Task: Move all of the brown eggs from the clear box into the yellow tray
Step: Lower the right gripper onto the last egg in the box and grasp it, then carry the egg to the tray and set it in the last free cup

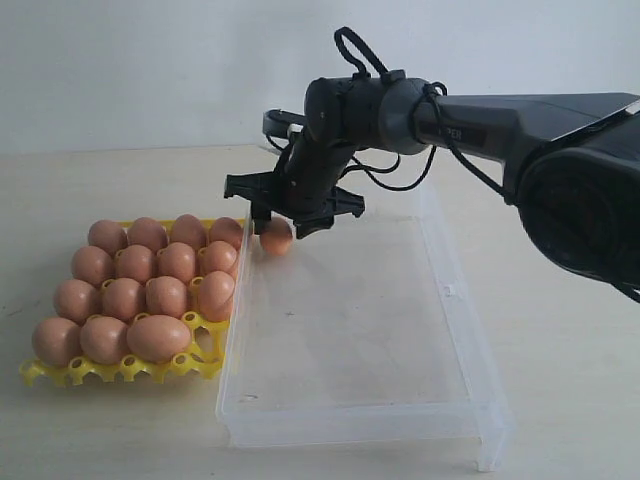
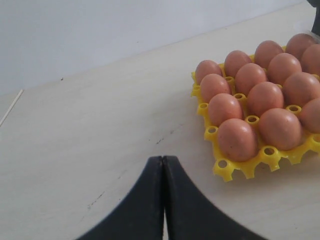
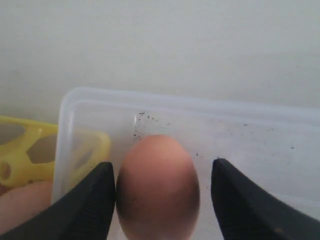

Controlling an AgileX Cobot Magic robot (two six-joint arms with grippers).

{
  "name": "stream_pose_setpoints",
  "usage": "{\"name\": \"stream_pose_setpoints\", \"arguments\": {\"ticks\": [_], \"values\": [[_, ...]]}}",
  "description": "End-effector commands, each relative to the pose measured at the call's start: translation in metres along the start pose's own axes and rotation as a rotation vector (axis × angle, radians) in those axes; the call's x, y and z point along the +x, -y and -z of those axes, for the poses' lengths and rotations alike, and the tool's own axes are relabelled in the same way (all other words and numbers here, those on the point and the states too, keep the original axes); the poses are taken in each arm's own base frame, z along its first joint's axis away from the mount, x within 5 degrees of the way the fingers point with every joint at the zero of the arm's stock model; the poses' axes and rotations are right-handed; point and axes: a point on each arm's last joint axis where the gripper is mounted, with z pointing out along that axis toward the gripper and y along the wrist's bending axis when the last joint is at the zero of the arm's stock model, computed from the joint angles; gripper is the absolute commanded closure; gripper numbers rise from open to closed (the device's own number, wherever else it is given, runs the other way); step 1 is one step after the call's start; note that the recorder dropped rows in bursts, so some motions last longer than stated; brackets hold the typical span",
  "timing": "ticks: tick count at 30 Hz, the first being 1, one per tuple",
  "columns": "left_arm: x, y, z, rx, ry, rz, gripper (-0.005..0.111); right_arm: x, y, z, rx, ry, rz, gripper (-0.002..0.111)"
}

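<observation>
Right wrist view: the brown egg [image 3: 157, 185] is blurred & cut by the picture's edge, same for the fingers [image 3: 235, 200] of the right gripper [image 3: 163, 170]; if one finger touches the egg cannot be told. The yellow tray [image 3: 25, 167] is cut off & hazy behind the clear box [image 3: 200, 105] wall. Left wrist view: tray's far part w/ eggs [image 2: 312, 115] runs out of frame; a dark shape [image 2: 316, 15] at the edge is not identifiable. Ext. view: the right arm [image 1: 520, 125] is cut off
</observation>
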Motion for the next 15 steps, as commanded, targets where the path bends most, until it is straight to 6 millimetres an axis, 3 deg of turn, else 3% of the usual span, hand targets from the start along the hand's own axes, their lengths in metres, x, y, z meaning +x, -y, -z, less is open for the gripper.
{"name": "stream_pose_setpoints", "arguments": {"ticks": [1,4,8,10,15], "values": [[-0.002,0.0,0.001,-0.002,0.018,0.005,0.107,0.0,0.002,-0.005,0.0,0.005,0.039,0.053],[-0.002,0.0,0.001,-0.002,0.018,0.005,0.107,0.001,0.002,-0.007,0.004,-0.001,0.078,0.065],[-0.002,0.0,0.001,-0.002,0.018,0.005,0.107,0.001,0.002,-0.004,0.004,-0.008,0.133,0.108],[-0.002,0.0,0.001,-0.002,0.018,0.005,0.107,0.0,0.001,0.001,0.009,-0.008,0.183,0.108],[-0.002,0.0,0.001,-0.002,0.018,0.005,0.107,-0.005,-0.017,0.039,-0.005,0.119,0.374,0.108]]}}
